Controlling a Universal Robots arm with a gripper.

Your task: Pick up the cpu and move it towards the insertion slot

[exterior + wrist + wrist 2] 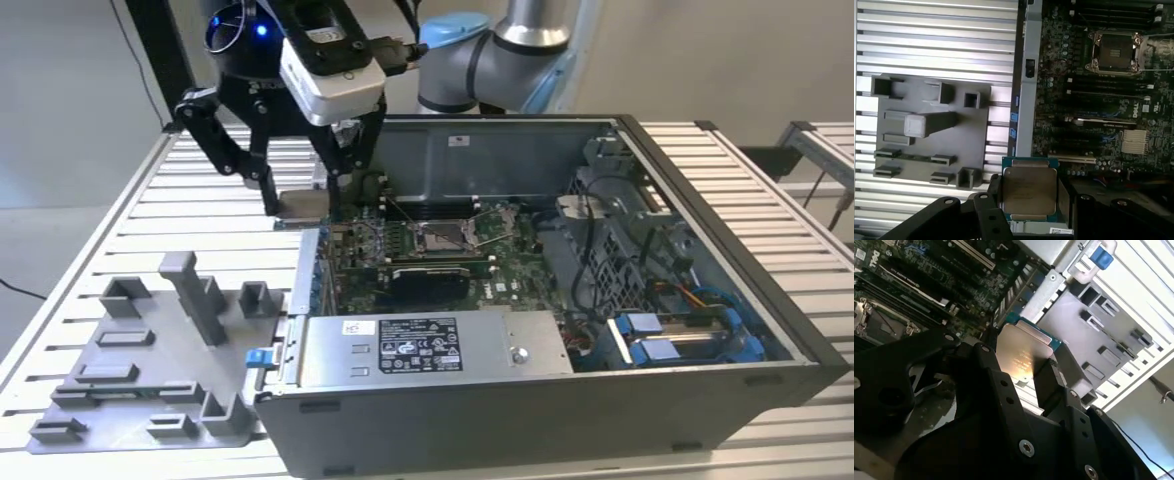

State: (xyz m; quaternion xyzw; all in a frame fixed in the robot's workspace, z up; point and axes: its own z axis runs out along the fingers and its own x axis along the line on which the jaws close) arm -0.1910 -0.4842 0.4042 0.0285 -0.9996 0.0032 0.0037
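**Inspector:** Stage of work?

**Examiner:** Carry stage. The pincer (304, 192) is pinching the cpu (1029, 192) by two opposite edges. It holds the chip aloft over the side wall of the computer case (534, 420), between the grey tray (929, 150) and the circuit board.

**Inspector:** Relation to the insertion slot (1115, 51)?

**Examiner:** Well apart; the chip is not yet over it. In my judgement, closing that gap calls for travel across the board with the chip kept level.

**Inspector:** Attitude?

**Examiner:** Flat, silver face toward the wrist cameras. It is nearly square, with no marked long axis. Its edges look parallel to the socket frame.

Exterior view: grey plastic tray (140, 365) at eight o'clock from the black metal computer case (534, 425); silver-framed square socket (441, 237) inside it.
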